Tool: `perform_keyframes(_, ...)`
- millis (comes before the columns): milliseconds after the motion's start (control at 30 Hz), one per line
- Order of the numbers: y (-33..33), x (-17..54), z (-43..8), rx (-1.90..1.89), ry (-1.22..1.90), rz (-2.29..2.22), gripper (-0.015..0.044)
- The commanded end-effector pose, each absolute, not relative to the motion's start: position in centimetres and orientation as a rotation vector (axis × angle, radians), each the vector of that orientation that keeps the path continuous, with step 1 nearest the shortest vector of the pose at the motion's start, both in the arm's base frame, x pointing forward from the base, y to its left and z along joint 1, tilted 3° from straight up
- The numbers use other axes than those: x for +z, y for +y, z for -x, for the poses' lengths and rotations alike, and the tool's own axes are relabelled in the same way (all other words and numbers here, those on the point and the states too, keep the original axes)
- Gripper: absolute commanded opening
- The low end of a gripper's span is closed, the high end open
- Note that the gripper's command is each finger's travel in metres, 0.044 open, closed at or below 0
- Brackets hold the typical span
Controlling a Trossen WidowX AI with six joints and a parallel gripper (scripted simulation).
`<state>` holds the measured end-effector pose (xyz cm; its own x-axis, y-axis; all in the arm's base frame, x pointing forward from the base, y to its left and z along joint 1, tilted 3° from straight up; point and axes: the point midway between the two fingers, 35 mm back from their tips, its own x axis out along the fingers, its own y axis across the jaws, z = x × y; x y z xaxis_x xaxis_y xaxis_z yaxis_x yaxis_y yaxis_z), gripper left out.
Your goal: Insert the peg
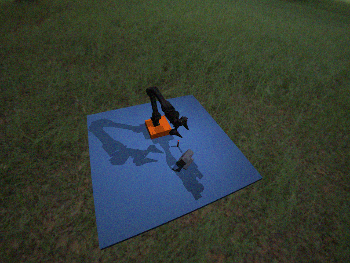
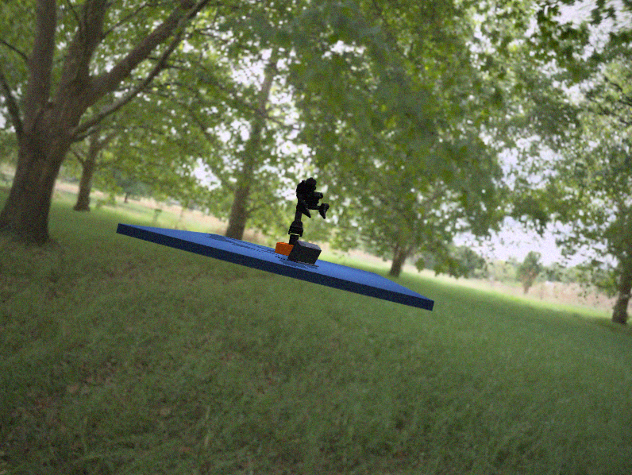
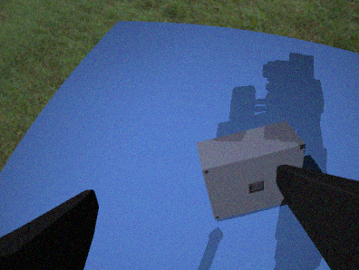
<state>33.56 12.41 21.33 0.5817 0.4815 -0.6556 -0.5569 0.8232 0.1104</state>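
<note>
The peg (image 1: 178, 143) stands upright on the blue table (image 1: 127, 198) (image 3: 136, 91), small and dark with a red top, between the robot base and the panel. It is not in the wrist view, where a thin shadow lies before the panel, and I cannot make it out in the exterior view. The grey sloped panel block (image 1: 187, 158) (image 2: 305, 253) (image 3: 233, 195) has a small rectangular hole (image 3: 257, 187) in its face. My gripper (image 1: 184, 133) (image 2: 316, 218) (image 3: 188, 188) is open and empty, pointing down and forward, above the table and higher than the peg.
The orange base (image 1: 161, 135) (image 2: 282, 248) carries the black arm (image 1: 165, 106) behind the peg. In the wrist view, the right finger overlaps the panel's right edge. Arm shadows cross the table beside and beyond the panel. Grass surrounds the table's edges.
</note>
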Motion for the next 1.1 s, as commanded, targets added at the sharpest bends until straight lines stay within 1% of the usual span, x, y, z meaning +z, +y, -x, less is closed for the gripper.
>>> perform_keyframes(0, 12.7, 19.7, -33.6, 0.544, 0.842, 0.031, 0.0440)
perform_keyframes(600, 13.5, 13.4, -31.7, 0.212, 1.221, -0.214, 0.0440)
perform_keyframes(1067, 13.3, 9.3, -29.5, -0.143, 1.418, -0.318, 0.0440)
